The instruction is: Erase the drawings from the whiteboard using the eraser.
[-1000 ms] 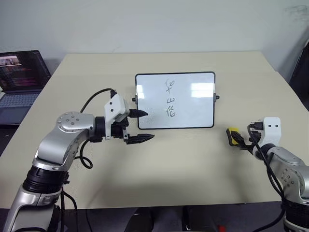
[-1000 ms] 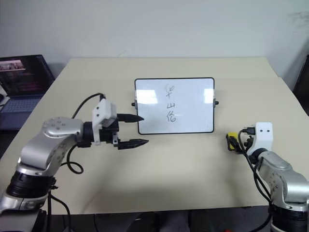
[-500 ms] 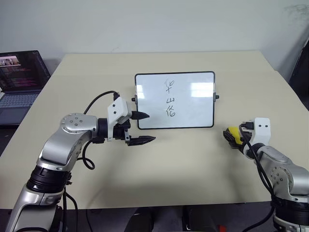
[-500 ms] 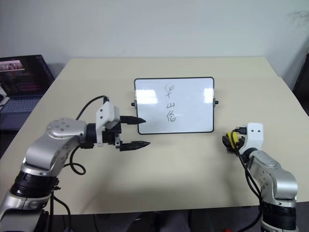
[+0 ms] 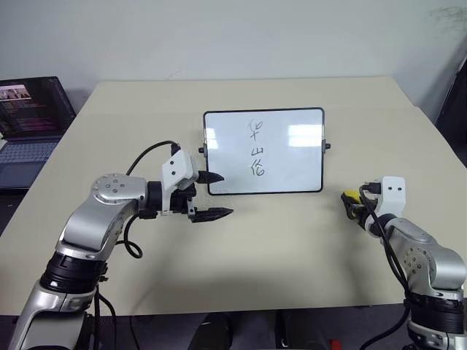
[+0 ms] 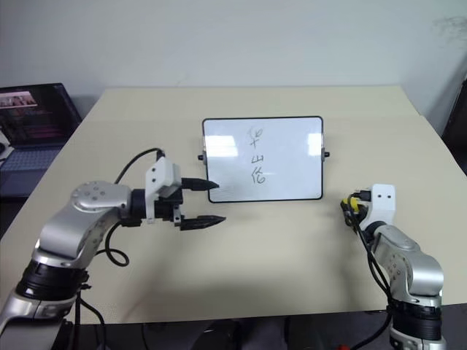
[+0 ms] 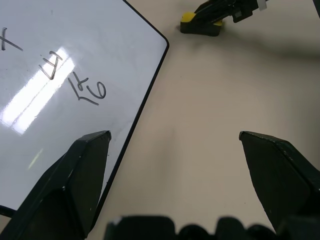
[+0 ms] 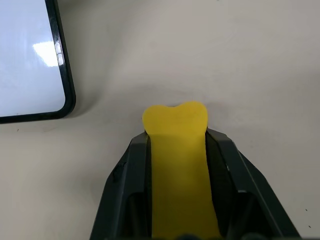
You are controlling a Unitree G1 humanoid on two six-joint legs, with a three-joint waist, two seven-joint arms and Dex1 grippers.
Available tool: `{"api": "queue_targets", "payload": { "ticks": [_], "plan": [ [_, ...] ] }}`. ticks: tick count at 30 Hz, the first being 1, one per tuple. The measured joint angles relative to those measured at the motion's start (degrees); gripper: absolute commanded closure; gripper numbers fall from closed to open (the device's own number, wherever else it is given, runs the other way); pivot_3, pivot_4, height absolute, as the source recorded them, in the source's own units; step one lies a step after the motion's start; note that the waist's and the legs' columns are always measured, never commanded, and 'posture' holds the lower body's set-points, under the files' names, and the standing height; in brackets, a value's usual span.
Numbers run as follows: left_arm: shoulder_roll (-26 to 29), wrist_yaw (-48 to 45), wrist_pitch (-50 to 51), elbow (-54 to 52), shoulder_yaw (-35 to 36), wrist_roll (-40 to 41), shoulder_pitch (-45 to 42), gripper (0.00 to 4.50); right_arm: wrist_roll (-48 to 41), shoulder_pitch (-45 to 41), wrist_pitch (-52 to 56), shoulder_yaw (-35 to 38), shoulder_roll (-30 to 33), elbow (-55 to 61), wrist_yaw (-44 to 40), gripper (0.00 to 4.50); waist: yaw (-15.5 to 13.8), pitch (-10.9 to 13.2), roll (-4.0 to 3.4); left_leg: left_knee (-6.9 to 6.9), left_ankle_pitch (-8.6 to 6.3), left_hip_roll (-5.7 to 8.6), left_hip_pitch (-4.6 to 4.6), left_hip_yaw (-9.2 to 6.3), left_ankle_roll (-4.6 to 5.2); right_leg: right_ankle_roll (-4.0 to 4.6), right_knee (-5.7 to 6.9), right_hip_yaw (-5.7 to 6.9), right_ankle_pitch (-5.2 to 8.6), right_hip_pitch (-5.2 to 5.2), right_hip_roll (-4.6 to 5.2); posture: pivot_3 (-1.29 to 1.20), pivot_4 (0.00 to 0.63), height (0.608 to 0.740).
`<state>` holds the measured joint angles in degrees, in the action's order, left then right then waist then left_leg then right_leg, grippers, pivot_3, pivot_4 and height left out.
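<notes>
Yellow eraser (image 8: 176, 165) — black fingers (image 8: 131, 190); white whiteboard (image 5: 292, 157) — black frame, black drawings (image 5: 256, 150).

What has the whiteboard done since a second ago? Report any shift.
No. The whiteboard lies where it was on the table, its drawings untouched; the left gripper hovers at its near left corner as before.

My whiteboard (image 5: 288, 157) is glossy white, catching window glare, inside a thin black plastic-looking frame. Beside it, the table (image 5: 292, 240) looks matt, smooth beige. The eraser (image 8: 177, 165) is soft-looking matt yellow, pinched between my right gripper's (image 8: 176, 137) smooth black plastic fingers (image 8: 135, 165).
</notes>
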<state>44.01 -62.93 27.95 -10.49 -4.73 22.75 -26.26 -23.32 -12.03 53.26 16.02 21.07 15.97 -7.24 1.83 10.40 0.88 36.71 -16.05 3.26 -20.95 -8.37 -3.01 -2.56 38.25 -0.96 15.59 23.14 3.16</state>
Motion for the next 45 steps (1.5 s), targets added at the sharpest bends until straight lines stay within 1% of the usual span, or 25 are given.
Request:
{"api": "queue_targets", "payload": {
  "ticks": [6,7,10,12,15,18,20,24,30,32,38,45],
  "plan": [
    [0.1,3.7,0.7,-0.1,0.3,-1.5,1.3,0.0,0.3,0.2,-0.9,-1.1,0.6,0.3,-1.3,3.37,0.0,0.0,0.0,0.05,0.0,0.01,0.01,0.03,0.01,0.0,0.12,-0.02,0.0,0.03,0.0,0.0,0.15,0.74],
    [0.1,4.7,0.9,-0.1,0.4,-1.8,1.3,0.0,0.8,0.6,-1.8,-2.1,1.4,0.9,-2.2,3.37,0.0,0.0,0.0,0.08,-0.01,0.02,0.01,0.04,0.01,0.0,0.19,-0.04,0.01,0.05,0.0,0.0,0.15,0.74],
    [0.1,8.4,3.7,-0.1,1.6,-2.2,1.4,0.0,4.4,2.7,-7.1,-7.3,6.4,5.5,-5.9,3.37,0.1,0.0,0.01,0.14,-0.01,0.03,0.01,0.06,0.02,-0.02,0.29,-0.05,0.02,0.07,0.01,0.0,0.15,0.74],
    [0.1,11.1,6.0,-0.1,2.3,-2.6,1.0,0.0,6.6,2.4,-10.7,-9.7,8.5,8.4,-7.7,3.37,0.2,0.0,0.01,0.19,-0.02,0.02,0.04,0.08,0.03,-0.03,0.36,-0.06,0.02,0.07,0.01,0.0,0.15,0.74],
    [-1.1,16.0,8.7,0.5,3.0,-3.9,-1.3,0.0,10.1,-1.4,-14.8,-14.9,9.9,9.5,-9.7,3.38,0.2,0.0,0.07,0.27,0.0,0.02,0.08,0.09,0.03,-0.08,0.46,-0.05,0.05,0.06,-0.01,0.0,0.15,0.74],
    [-2.0,19.3,10.0,1.3,3.2,-4.7,-3.8,0.0,13.1,-8.4,-16.8,-21.0,9.6,9.0,-11.7,3.38,0.2,0.0,0.09,0.29,0.02,0.01,0.12,0.1,0.0,-0.04,0.52,-0.06,0.02,0.06,-0.02,0.0,0.15,0.74],
    [-2.3,20.2,11.0,1.4,3.7,-4.7,-4.2,0.0,14.4,-12.1,-17.6,-23.5,8.5,7.2,-12.4,3.38,0.2,0.0,0.1,0.29,0.04,0.01,0.12,0.08,-0.03,0.0,0.54,-0.05,0.0,0.07,-0.02,0.0,0.15,0.74],
    [-2.8,21.4,12.2,1.8,4.1,-4.9,-4.6,0.0,18.1,-21.0,-20.0,-29.1,3.3,-1.7,-12.9,3.38,0.1,0.1,0.13,0.27,0.13,0.03,0.05,0.06,-0.21,0.02,0.56,-0.06,0.0,0.16,0.0,0.0,0.15,0.74],
    [-5.1,24.8,14.2,3.2,4.6,-5.2,-7.4,0.0,24.1,-33.9,-27.0,-32.0,-2.5,-18.6,-12.4,3.38,0.1,0.1,0.18,0.26,0.14,0.05,0.0,0.05,-0.24,0.03,0.52,-0.08,-0.01,0.24,0.03,0.0,0.15,0.74],
    [-5.8,25.2,14.7,3.3,4.5,-5.1,-7.8,0.0,25.8,-36.5,-29.9,-32.1,-3.7,-23.1,-12.4,3.38,0.0,0.1,0.18,0.24,0.13,0.05,0.0,0.05,-0.24,0.03,0.51,-0.07,-0.01,0.25,0.03,0.0,0.15,0.74],
    [-6.6,25.7,15.7,3.3,4.5,-5.1,-7.9,0.0,29.3,-40.7,-36.3,-32.0,-6.6,-33.7,-10.7,3.38,0.3,0.1,0.18,0.24,0.13,0.04,-0.04,0.07,-0.25,0.04,0.59,-0.19,-0.02,0.39,0.03,0.0,0.15,0.74],
    [-7.9,26.5,15.8,3.3,4.5,-5.1,-8.0,0.0,31.7,-46.9,-43.5,-31.8,-10.5,-47.3,-8.9,3.38,1.4,0.1,0.18,0.24,0.13,0.03,-0.03,0.09,-0.25,0.04,0.64,-0.24,-0.02,0.41,0.02,0.0,0.15,0.74]
  ]
}}
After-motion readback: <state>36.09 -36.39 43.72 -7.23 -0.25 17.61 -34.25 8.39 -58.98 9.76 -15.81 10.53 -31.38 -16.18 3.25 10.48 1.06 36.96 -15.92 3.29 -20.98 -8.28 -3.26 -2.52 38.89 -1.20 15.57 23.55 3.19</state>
